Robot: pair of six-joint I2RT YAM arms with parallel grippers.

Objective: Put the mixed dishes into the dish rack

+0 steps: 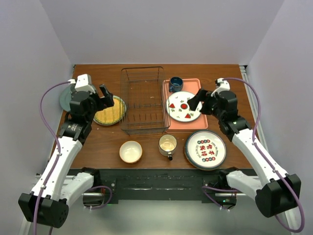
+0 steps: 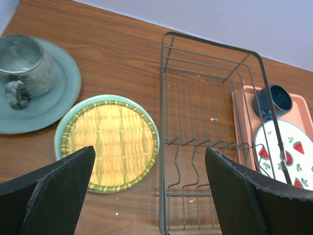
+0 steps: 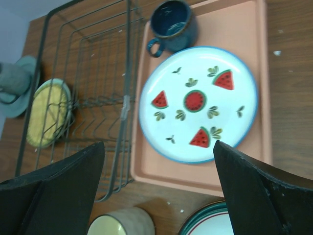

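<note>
Over the yellow textured plate [image 1: 110,112] hangs the left hand [image 1: 106,97] — wide open, empty, seemingly set to grasp it; right hand [image 1: 194,102] likewise spread, holding nothing.

White arms [image 1: 59,159], black joints [image 1: 82,105], purple cables [image 1: 41,100] (looped), black fingers [image 2: 49,196]

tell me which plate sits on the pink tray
The white plate with red fruit slices; the yellow textured plate and teal-rimmed plate lie directly on the table.
</note>
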